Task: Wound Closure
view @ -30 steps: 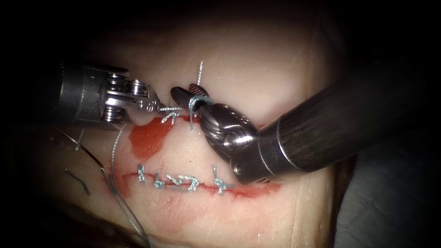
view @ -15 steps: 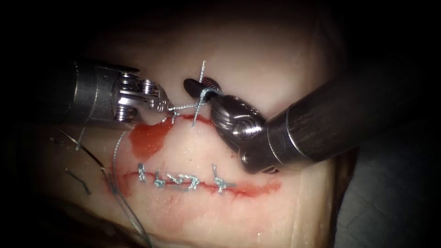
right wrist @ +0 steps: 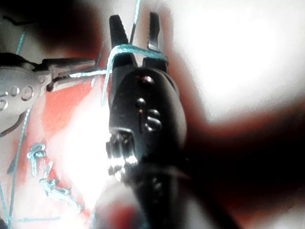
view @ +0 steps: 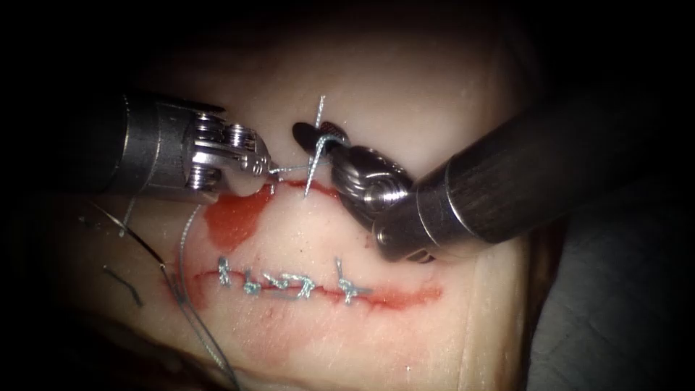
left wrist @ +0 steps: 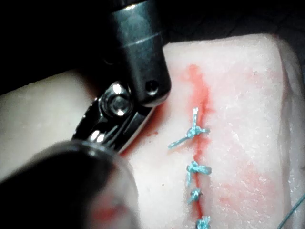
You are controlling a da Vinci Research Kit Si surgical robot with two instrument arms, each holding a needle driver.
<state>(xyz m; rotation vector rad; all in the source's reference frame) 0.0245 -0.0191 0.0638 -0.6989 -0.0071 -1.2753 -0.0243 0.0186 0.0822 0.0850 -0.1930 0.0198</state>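
Tissue (view: 405, 87) underneath: left pincer (view: 269, 168) grips thread (view: 289, 171) (right pincer (view: 318, 137) agape).

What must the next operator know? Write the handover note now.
Left tool: jaws shut on the thread just above the upper cut.
Right tool: jaws open, holding nothing, with thread looped around them.
Needle: apparently the dark curved wire lying on the tissue at far left, in neither tool.
Done: the lower cut carries a row of knotted stitches.
Left: the upper cut's knot is not yet tied. Red fluid lies beside it.
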